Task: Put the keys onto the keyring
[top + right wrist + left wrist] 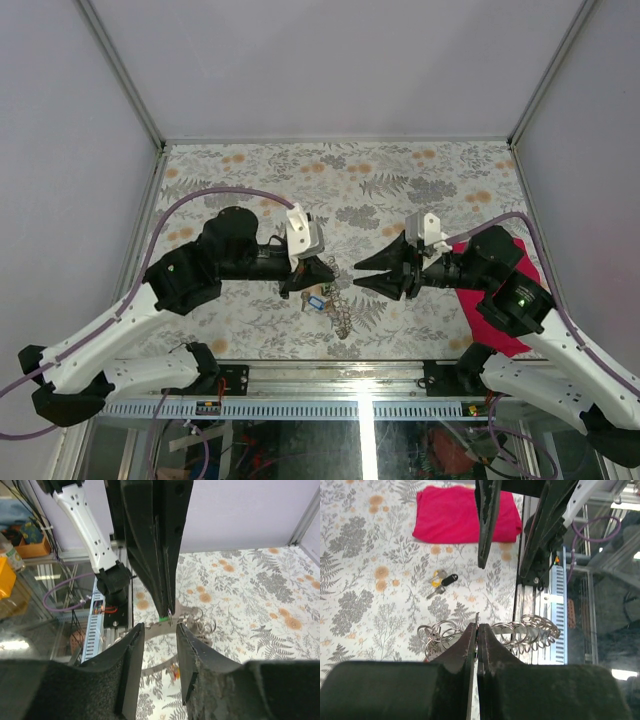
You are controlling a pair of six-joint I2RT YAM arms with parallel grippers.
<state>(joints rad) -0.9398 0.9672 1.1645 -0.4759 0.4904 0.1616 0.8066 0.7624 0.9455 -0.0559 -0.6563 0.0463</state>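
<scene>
We judge the task part done: a green key (163, 617) seems to sit at the keyring (439, 629), while the yellow and black keys (442, 580) lie loose on the table (360, 580), further right. The left gripper (476, 630) is clenched on the keyring. The right gripper (160, 630) faces it tip to tip, jaws parted, empty.

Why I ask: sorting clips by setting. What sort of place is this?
Likely a robot lab cell: left arm and right arm mounted on a metal frame along a floral table, plain panels around, cables underneath.
</scene>
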